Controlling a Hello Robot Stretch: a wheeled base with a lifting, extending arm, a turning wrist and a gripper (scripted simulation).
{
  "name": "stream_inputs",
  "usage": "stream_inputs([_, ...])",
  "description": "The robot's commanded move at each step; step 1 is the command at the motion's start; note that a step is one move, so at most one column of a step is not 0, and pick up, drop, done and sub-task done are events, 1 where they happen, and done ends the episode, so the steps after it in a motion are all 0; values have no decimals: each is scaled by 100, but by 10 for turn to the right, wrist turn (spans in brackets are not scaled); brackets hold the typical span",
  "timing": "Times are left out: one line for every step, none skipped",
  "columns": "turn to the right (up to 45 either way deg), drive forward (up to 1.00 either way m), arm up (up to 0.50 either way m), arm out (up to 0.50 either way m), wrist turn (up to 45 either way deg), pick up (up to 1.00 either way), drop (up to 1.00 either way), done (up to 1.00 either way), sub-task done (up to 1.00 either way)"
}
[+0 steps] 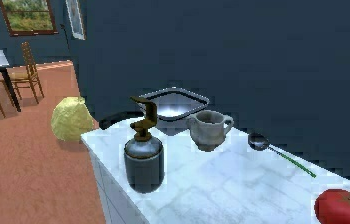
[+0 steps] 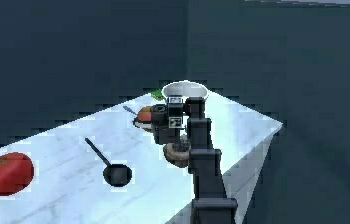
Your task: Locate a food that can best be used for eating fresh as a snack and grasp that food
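You cannot tell how the fingers of your gripper (image 2: 155, 121) stand near the small red fruit (image 2: 141, 119), so a nudge could roll it off the counter (image 2: 68, 135).

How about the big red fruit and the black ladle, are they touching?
Apart. The arm side view shows bare countertop between the red fruit and ladle.

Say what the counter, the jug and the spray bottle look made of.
Counter: polished marble, seemingly, white with grey veins. Jug: probably glazed ceramic, plain grey, soft sheen. Spray bottle: dark metal or glass body, shiny highlights; brass-coloured nozzle.
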Motion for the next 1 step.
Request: stream_inputs([0,0,0,0,0,100,0,0,0])
